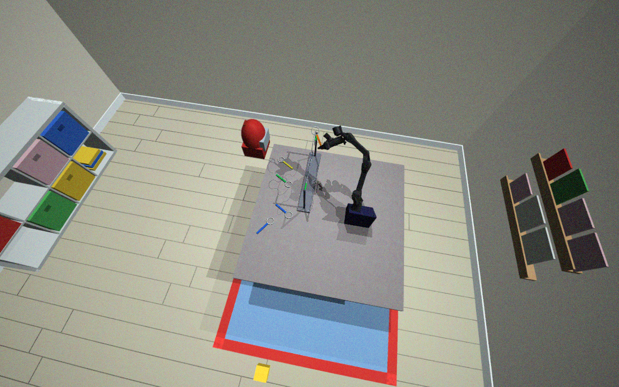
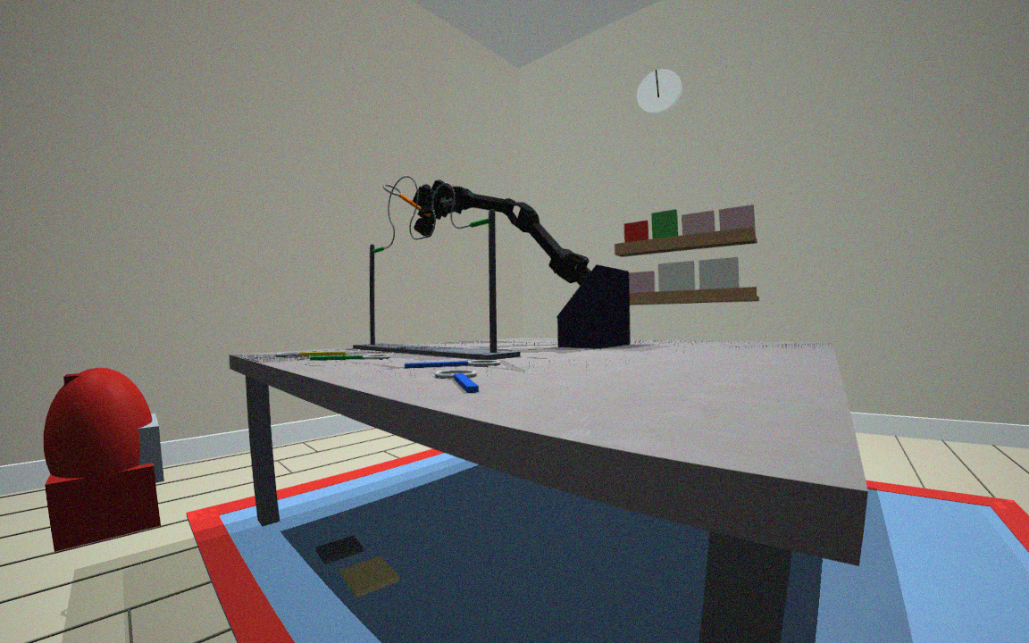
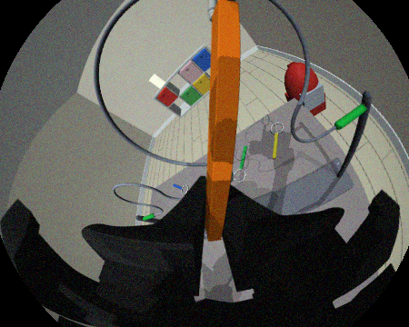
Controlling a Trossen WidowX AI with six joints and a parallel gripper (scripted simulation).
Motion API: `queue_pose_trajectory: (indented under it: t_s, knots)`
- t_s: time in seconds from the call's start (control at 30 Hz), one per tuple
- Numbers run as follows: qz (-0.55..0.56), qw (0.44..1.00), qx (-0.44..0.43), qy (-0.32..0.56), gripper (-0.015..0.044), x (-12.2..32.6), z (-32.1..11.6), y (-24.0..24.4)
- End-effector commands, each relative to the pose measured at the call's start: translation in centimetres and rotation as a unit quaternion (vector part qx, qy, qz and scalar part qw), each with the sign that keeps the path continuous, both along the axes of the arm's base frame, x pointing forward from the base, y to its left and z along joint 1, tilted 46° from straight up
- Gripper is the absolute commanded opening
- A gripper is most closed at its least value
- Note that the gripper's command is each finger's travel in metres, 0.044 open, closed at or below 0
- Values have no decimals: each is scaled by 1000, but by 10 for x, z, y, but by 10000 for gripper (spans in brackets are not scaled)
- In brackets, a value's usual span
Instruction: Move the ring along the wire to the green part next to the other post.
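The ring (image 1: 315, 130) (image 2: 398, 195) is held out in the air on its orange handle (image 1: 318, 140) (image 2: 410, 202) (image 3: 224, 91). My gripper (image 1: 321, 147) (image 3: 208, 181) is shut on the handle's near end. In the exterior view the grey wire (image 2: 406, 176) (image 3: 96, 73) runs through the ring's outline near its upper arch. The ring is mostly cut off in the wrist view, and any contact is too small to tell. One green part (image 2: 378, 249) (image 3: 351, 116) meets the far post (image 2: 372, 296) (image 3: 360, 132); the other green part (image 2: 480, 222) (image 3: 148, 217) meets the near post (image 2: 491, 279) (image 1: 304, 199).
Loops of wire hang close around the gripper in the exterior view. Spare rings with a yellow handle (image 1: 287, 164), a green handle (image 1: 280, 178) and blue handles (image 1: 281, 208) (image 2: 466, 382) lie on the table (image 1: 321, 255) (image 2: 662, 399). A red figure (image 1: 253, 133) stands beyond the table.
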State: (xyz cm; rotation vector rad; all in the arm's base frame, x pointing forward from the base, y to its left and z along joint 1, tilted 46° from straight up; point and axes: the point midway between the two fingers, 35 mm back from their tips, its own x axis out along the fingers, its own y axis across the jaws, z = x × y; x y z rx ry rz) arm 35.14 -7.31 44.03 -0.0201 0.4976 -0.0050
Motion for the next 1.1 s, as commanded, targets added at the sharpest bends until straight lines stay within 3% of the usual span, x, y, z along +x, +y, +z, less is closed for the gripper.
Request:
queue_pose_trajectory:
  t_s: [0.0, 1.07]
  knots:
    - [-2, 1000, -31, 0, -150, 0, -1, -2]
    - [-15, 972, -233, -14, -150, 1, 1, -15]
